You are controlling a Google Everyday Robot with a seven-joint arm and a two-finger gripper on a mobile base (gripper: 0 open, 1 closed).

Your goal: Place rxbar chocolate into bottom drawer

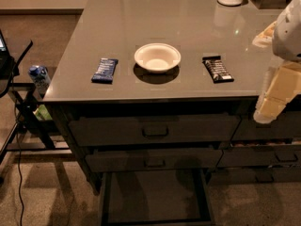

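With pickup not yet begun, the rxbar chocolate (217,68) lies near the table's (141,13) front edge; the claw (275,98), wide open, hangs by the front-right corner and must reach over it; the bottom drawer (155,197) stands open.

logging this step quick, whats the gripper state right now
gripper: at the far right by the countertop edge, wide open; rxbar chocolate lies on the countertop, not held
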